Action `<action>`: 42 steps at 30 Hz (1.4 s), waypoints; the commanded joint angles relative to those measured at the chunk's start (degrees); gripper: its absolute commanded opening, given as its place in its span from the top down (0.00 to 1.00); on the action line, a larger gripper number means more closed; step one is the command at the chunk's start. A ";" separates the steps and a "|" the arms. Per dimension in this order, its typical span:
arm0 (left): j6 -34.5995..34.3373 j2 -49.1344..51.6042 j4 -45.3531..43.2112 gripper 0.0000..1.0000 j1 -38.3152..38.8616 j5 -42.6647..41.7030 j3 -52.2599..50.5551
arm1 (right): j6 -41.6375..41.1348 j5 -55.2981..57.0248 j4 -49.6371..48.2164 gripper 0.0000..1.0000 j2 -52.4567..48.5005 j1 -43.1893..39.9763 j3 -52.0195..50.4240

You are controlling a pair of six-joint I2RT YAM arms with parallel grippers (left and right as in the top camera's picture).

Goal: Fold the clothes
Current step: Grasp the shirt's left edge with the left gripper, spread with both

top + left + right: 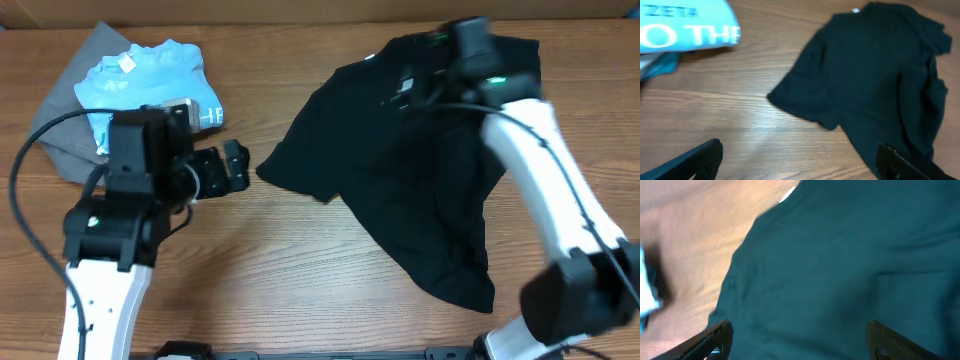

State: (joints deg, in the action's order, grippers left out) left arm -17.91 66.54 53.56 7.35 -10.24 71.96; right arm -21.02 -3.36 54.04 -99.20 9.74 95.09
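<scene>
**Wooden table (pixel 280 260), rumpled black T-shirt (pixel 400 170), both grippers wide**

Black fabric covers part of the table's right half. The black T-shirt lies loose and unfolded, one sleeve pointing left toward the middle of the table and the hem trailing down toward the near edge. Creases run through the body. In the left wrist view, a small white tag (pixel 855 10) shows at the neck, at the far end of the garment.

The right gripper (pixel 799 327) hangs over the far part of the shirt. Its two fingers (pixel 715 335) stand well apart and only dark cloth fills the space beneath them — nothing is pinched. Whether the tips touch the fabric cannot be told from the blurred wrist view.

The left gripper (pixel 799 149) is over bare wood on the left half, pointing toward the sleeve but clear of it. Its jaws are spread wide and hold nothing.

Just behind the left arm, a light blue T-shirt (pixel 150 75) with white lettering sits on a grey garment (pixel 60 130) in the far left corner — well apart from the black one.
</scene>
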 commanded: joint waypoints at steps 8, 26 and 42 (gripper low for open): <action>5.55 21.03 -7.87 0.01 11.06 -1.25 1.16 | -0.26 -2.95 10.56 0.12 13.38 -13.68 2.56; 6.78 43.06 -17.90 0.11 10.54 14.97 1.16 | -0.20 -2.93 16.20 0.08 13.66 -14.69 2.43; 5.46 47.54 -13.33 0.96 9.75 10.84 2.40 | -0.22 -2.71 18.73 0.09 11.61 -14.69 -3.67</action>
State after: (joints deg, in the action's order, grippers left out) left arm -11.84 113.45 37.76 17.54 1.28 73.17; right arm -20.99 -6.13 72.88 -86.30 -4.86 95.48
